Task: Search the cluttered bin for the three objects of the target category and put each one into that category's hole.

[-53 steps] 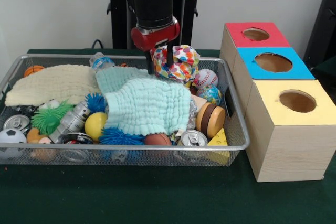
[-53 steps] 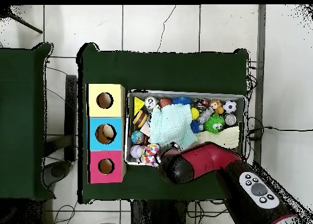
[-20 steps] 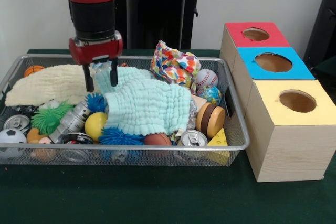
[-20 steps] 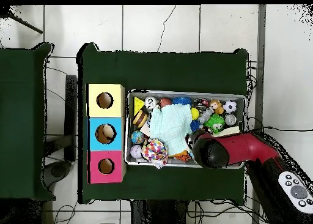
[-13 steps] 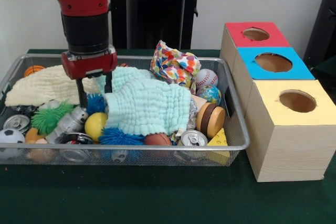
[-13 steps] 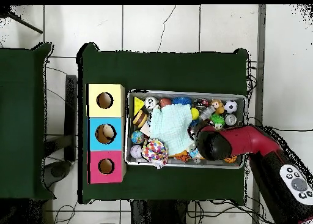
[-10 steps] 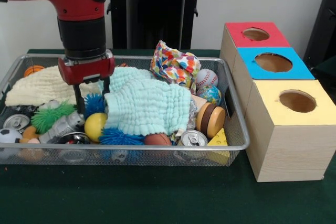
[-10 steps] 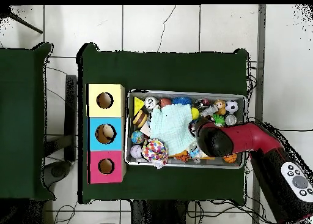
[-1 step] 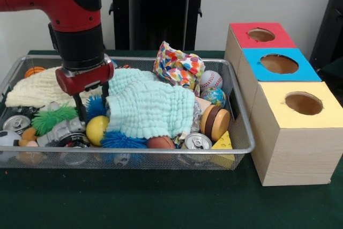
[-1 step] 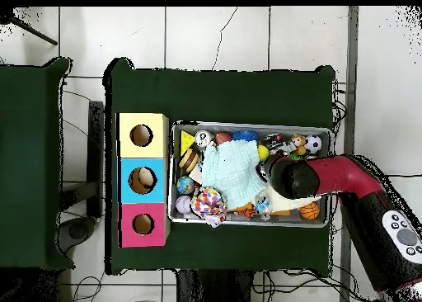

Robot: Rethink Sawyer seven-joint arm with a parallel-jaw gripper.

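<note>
Dark green cloth over the table (image 9: 161, 202), white wall behind. Upon it, across the left and middle of the front view, a wire bin (image 9: 134, 151) heaped with toys, cans and cloths; impossible to say from the frames which three pieces belonged to the wanted category.

Reached down into the bin's left part: the gripper (image 9: 94, 108), its fingers spread apart and straddling a blue spiky ball (image 9: 97, 104), not closed upon it or anything else. Just below and left of the fingers lay a silver bottle (image 9: 59, 131) and a green spiky toy (image 9: 53, 117); just below, a yellow ball (image 9: 97, 128). Spread to the right, across the bin's middle, a mint cloth (image 9: 150, 105); at far left, behind the gripper, a cream cloth (image 9: 37, 87). Bunched at the upper middle, a confetti-patterned cloth (image 9: 177, 65), with a baseball (image 9: 210, 80) just right of it.

Stood outside the bin's right side, three boxes in a row, each with a round hole on top: red box (image 9: 241, 36) furthest up, blue box (image 9: 254, 65) between, yellow box (image 9: 273, 105) lowest.

Seen from overhead, only the red arm (image 10: 330, 176) over the bin's right half, hiding the fingers.
</note>
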